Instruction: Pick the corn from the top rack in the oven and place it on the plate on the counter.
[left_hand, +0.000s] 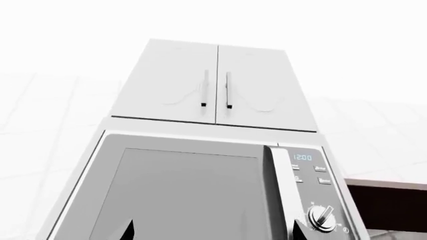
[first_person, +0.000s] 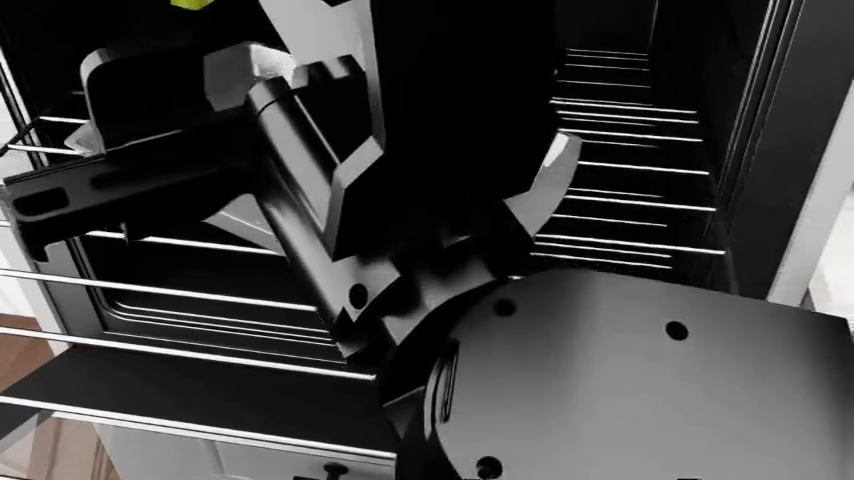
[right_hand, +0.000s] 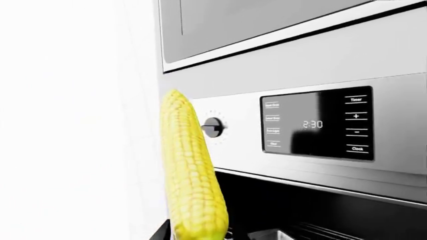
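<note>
One cob of corn (right_hand: 192, 175) shows in your right wrist view, up in front of the oven's control panel (right_hand: 316, 123).

Three views, taken in turn. Your left wrist view looks up at a microwave (left_hand: 193, 192) with a knob (left_hand: 322, 217) and a display reading 12:00, under a white two-door cabinet (left_hand: 213, 85); two dark tips show at the frame's edge, too little to tell how that gripper stands. Your head view is mostly blocked by a dark arm (first_person: 400, 220), with the oven (first_person: 747, 150) open behind it, its silver wire racks (first_person: 627, 170) crossing the dark interior (a scrap of yellow shows at the top edge). Your right wrist view shows the corn close to the camera beside a small dial (right_hand: 213, 127) and a clock reading 2:30; the fingers barely show at the bottom edge, so you cannot tell whether they clamp it.
</note>
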